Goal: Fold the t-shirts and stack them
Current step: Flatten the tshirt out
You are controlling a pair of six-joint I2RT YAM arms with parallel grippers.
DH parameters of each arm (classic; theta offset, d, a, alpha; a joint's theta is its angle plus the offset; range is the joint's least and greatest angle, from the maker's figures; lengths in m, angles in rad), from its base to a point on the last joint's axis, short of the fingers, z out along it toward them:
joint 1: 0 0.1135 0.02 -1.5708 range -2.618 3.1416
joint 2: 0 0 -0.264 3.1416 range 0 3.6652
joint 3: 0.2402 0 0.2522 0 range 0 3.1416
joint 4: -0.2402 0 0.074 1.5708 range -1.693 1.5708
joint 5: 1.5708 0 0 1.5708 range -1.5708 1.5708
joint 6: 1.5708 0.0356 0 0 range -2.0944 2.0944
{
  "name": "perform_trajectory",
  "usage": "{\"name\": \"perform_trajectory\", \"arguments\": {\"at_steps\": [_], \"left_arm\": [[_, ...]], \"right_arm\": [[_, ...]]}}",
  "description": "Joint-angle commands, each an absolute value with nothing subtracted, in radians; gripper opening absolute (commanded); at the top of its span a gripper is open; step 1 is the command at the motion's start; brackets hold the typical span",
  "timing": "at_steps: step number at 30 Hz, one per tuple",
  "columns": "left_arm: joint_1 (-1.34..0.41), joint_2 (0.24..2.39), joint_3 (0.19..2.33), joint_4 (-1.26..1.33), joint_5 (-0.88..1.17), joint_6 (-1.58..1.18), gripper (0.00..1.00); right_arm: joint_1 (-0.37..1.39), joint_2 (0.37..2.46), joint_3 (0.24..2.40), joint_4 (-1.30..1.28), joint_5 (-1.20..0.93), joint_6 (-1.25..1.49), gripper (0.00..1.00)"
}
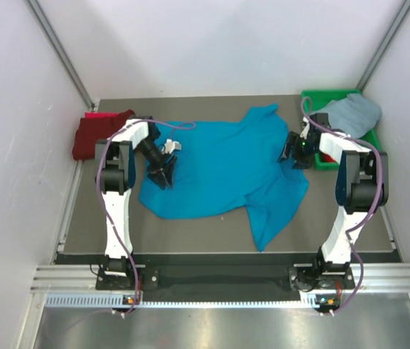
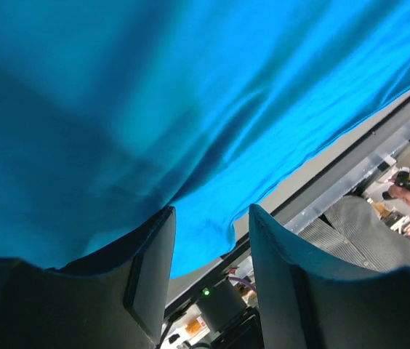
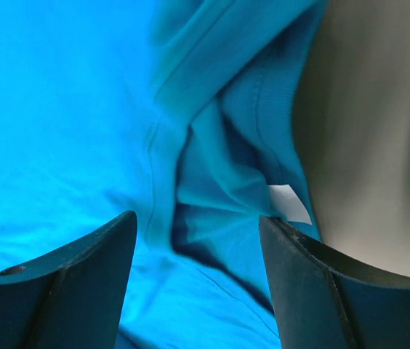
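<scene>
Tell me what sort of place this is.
Probably a lab robot cell: plain white wall panels enclose a dark grey tabletop, and a white-and-black left arm and right arm are bolted to an aluminium rail at its near edge.

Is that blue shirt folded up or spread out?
Spread out: the blue t-shirt lies flat across the table, one sleeve sticking out, rumpled near the collar, not folded.

Plain bright turquoise-blue cloth t-shirt (image 1: 219, 171) at centre. Dark maroon cloth shirt (image 1: 89, 139) at ten o'clock; pale grey-blue cloth shirt (image 1: 352, 113) and green plastic bin (image 1: 320, 97) at two.
</scene>
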State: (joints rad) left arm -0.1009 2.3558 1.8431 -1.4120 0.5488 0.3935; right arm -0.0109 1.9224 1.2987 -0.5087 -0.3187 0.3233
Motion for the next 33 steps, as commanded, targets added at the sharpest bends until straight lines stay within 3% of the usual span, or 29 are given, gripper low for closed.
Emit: {"name": "perform_trajectory", "arguments": {"at_steps": [1, 9, 20, 27, 33], "left_arm": [[-0.061, 2.407, 1.919, -1.508, 0.434, 0.408, 0.51], [-0.038, 2.459, 2.040, -1.506, 0.380, 0.405, 0.51], [-0.038, 2.321, 2.209, -1.506, 0.443, 0.387, 0.53], [-0.008, 2.074, 1.993, -1.506, 0.355, 0.406, 0.54], [0.093, 2.016, 1.796, -1.506, 0.305, 0.482, 0.52]], "right_arm": [[-0.040, 1.960, 1.348, -0.508, -0.244, 0.261, 0.69], [-0.071, 2.006, 1.437, -0.508, -0.203, 0.222, 0.69], [-0.097, 1.947, 1.526, -0.511, -0.186, 0.193, 0.68], [-0.066, 1.774, 1.522, -0.526, -0.258, 0.247, 0.67], [-0.008, 1.657, 1.405, -0.526, -0.302, 0.272, 0.67]]}}
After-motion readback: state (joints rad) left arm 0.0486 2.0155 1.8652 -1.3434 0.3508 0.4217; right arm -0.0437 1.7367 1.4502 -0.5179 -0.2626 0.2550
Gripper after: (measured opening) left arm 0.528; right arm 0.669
